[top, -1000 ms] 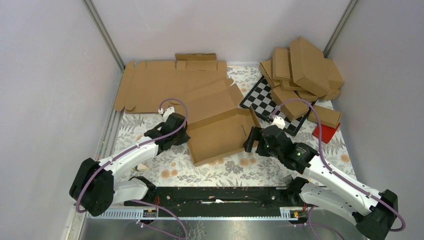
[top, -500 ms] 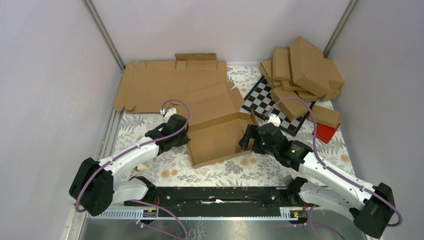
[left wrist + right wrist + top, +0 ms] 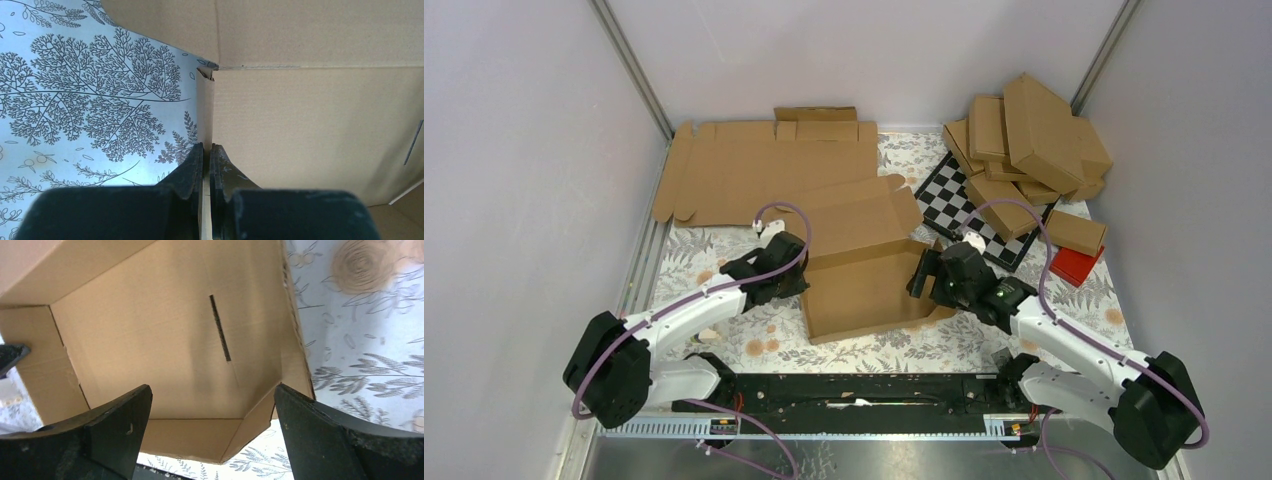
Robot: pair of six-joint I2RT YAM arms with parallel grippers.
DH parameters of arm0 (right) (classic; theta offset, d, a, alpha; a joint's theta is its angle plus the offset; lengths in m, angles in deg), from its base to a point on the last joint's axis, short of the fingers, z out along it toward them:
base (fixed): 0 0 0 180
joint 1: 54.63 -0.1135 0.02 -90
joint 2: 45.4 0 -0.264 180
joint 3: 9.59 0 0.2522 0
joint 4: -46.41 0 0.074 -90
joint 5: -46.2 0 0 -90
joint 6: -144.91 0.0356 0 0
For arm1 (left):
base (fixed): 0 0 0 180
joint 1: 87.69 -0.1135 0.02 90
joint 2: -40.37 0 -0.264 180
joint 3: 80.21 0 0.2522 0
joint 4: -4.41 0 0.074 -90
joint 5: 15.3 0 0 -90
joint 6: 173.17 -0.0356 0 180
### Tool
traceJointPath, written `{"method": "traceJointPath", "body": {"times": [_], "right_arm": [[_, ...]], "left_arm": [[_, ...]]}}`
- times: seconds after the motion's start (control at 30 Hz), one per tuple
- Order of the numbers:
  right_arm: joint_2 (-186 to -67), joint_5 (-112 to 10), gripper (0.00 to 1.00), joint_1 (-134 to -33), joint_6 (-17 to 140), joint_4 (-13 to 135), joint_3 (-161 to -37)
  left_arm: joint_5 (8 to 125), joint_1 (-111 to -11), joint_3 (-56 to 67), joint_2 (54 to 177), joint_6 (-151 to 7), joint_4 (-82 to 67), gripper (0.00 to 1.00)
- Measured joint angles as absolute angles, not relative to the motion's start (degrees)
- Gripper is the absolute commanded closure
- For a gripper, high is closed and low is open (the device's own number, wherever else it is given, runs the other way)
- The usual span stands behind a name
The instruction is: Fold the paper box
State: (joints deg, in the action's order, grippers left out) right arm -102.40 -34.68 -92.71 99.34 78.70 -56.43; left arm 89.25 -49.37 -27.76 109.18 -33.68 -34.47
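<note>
The paper box (image 3: 864, 285) lies half formed in the middle of the table, brown corrugated, with its lid panel (image 3: 849, 215) reaching away behind it. My left gripper (image 3: 797, 281) is shut on the box's upright left side wall (image 3: 205, 115), and the thin cardboard edge runs between the fingertips (image 3: 206, 148). My right gripper (image 3: 924, 277) hangs open over the box's right side. Its fingers (image 3: 125, 410) straddle the box floor (image 3: 160, 335) near a narrow slot (image 3: 220, 327), touching nothing. The near wall (image 3: 200, 432) and right wall (image 3: 292, 360) lean up.
A large flat cardboard sheet (image 3: 764, 170) lies at the back left. Several folded boxes (image 3: 1024, 140) are piled at the back right on a checkered board (image 3: 946, 198), with a red item (image 3: 1076, 266) beside them. A floral cloth (image 3: 724, 335) covers the table.
The right gripper has moved down, staying at the box's right edge. The box has shifted a little and its walls stand higher. The left gripper keeps its pinch.
</note>
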Motion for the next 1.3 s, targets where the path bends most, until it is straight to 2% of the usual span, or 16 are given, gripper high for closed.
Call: {"method": "traceJointPath", "body": {"times": [0.47, 0.9, 1.3], "right_arm": [[-108.4, -48.3, 0.0, -92.4, 97.7, 72.0, -56.0], [-117.8, -64.5, 0.0, -93.4, 89.2, 69.5, -61.3], [-116.5, -63.0, 0.0, -93.9, 85.1, 73.6, -62.0]], "left_arm": [[90.2, -49.0, -26.0, 111.1, -34.9, -36.8, 1.0], [90.5, -49.0, -26.0, 111.1, -35.3, -36.8, 1.0], [91.5, -48.7, -26.0, 111.1, -35.4, -36.9, 1.0]]}}
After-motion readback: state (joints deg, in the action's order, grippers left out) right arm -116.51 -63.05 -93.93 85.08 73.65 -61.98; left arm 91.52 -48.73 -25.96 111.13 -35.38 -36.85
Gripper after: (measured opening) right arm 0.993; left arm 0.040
